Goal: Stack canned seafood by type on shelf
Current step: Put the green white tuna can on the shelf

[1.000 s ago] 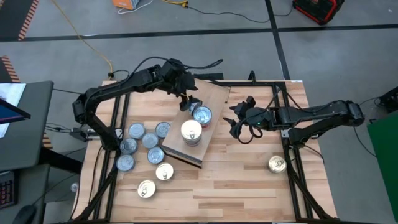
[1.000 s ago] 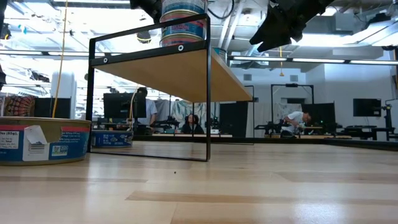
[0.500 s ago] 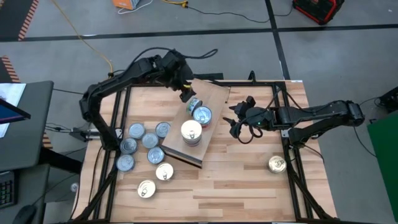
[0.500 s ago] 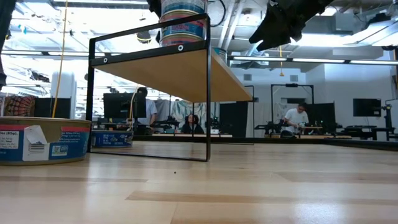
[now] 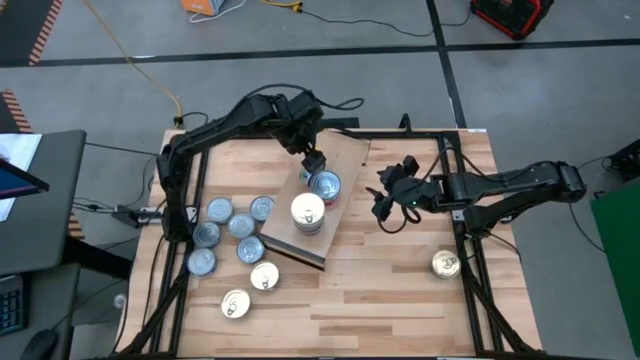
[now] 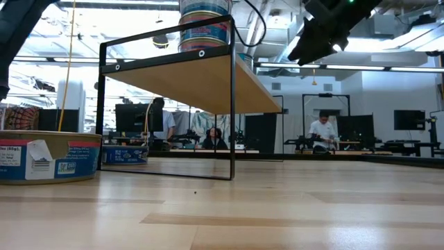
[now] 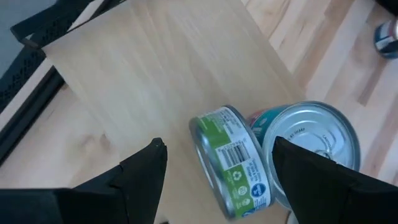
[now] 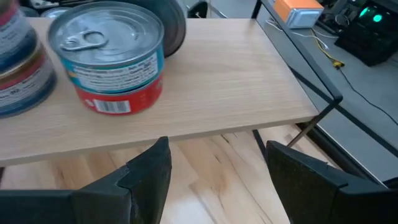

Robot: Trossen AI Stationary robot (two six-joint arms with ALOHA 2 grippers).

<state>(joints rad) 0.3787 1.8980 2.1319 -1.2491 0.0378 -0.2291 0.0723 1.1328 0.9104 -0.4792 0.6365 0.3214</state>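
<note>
Left gripper [image 5: 313, 160]: fingers [image 7: 140, 180] spread wide, holding nothing; poised above the shelf [image 5: 345, 160] at its far part, directly over a green-label tin [image 7: 230, 162].
Left arm: arches from the table's far left edge across to the shelf, wrist pointing down.
Loose tins [image 5: 232, 225]: group of blue-grey tops on the tabletop [image 5: 380, 280] left of the shelf; two pale-lidded tins [image 5: 250, 290] nearer the front edge.
Shelf: light-wood board raised on a black frame, set at an angle near the table's middle.
Green-label tin: tipped on its edge on the shelf, leaning against a silver-topped tin [image 5: 325, 185].
Silver-topped tin: upright on the shelf, red and teal label.
Stack [image 5: 308, 212]: pale-lidded tins piled near the shelf's front edge.
Right gripper [image 5: 385, 207]: fingers [image 8: 146, 174] apart, empty; in the air just right of the shelf, facing its side edge.
Right arm: reaches in level from the right side.
Single tin [image 5: 446, 264]: gold lid, alone on the tabletop at the right, well apart from the shelf.
</note>
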